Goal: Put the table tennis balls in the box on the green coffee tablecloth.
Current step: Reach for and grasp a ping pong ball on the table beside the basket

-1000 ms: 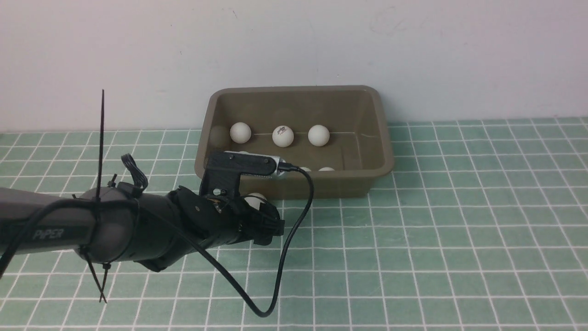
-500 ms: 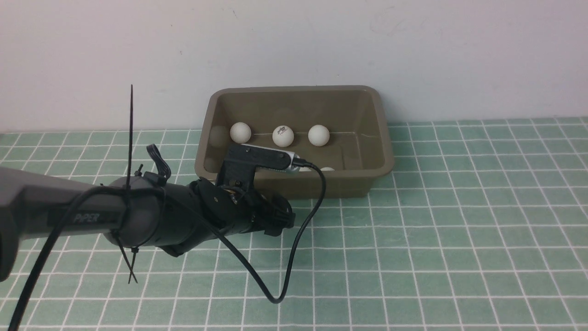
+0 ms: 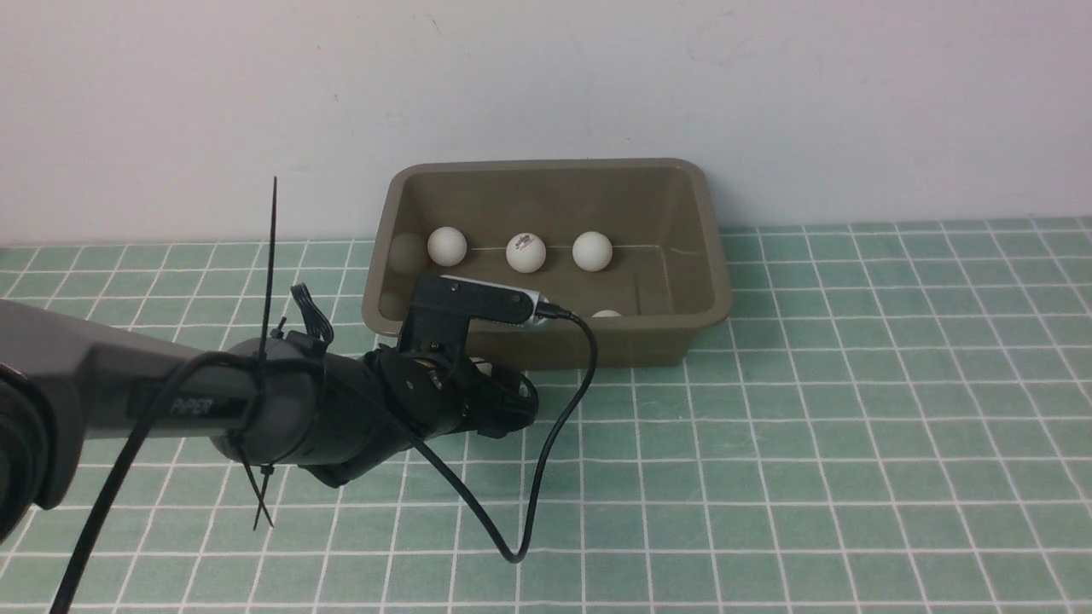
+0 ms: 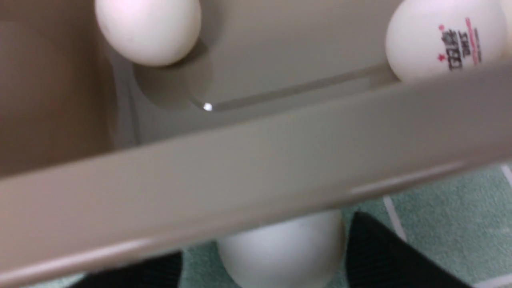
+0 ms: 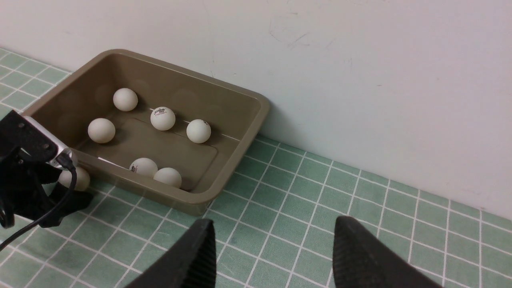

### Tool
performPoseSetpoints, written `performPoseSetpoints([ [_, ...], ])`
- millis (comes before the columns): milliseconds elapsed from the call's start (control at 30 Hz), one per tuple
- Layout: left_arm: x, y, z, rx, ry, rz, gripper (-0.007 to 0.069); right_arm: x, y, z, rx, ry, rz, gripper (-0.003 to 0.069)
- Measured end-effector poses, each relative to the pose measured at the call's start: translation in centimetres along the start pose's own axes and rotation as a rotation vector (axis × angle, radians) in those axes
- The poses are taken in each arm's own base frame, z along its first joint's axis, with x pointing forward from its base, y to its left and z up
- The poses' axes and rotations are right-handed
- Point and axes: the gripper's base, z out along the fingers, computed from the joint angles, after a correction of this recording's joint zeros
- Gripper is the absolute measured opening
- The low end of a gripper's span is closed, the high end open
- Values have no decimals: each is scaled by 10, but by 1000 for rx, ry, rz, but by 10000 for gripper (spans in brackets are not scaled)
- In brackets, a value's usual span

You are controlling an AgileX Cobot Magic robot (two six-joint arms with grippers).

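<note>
One table tennis ball [image 4: 280,248] lies on the green coffee tablecloth [image 3: 853,426], right against the front wall of the olive-brown box [image 3: 715,256]. My left gripper [image 4: 266,236] is low on the cloth and open, with one finger on each side of this ball. One finger [image 4: 380,256] almost touches it; cloth shows between the ball and the other finger. The right wrist view shows the same ball [image 5: 76,178] beside the left gripper. Several balls [image 3: 525,252] lie inside the box. The right gripper [image 5: 274,224] hangs open and empty above the cloth, out of the front view.
The box stands against a white wall [image 3: 768,102]. A black cable [image 3: 529,512] loops from the left wrist camera down onto the cloth. Open cloth stretches to the right of the box and in front of it.
The left arm has moved forward and right, up to the box's front wall. Its jaws have narrowed around the ball, which the gripper now mostly hides in the front view.
</note>
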Motion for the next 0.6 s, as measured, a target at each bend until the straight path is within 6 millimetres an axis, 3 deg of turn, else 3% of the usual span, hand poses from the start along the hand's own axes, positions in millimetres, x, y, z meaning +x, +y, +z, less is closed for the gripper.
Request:
performPoseSetpoints([
  [133,-1,1,0,-7,-10,0,344,0,0,0,0,-1,0,370],
  [400,-1,-1,0,10,3,37,350,0,0,0,1,-2,-23,370],
  [600,-6,-12,-20,146,77,62,350,0,0,0,1,-2,-26,370],
])
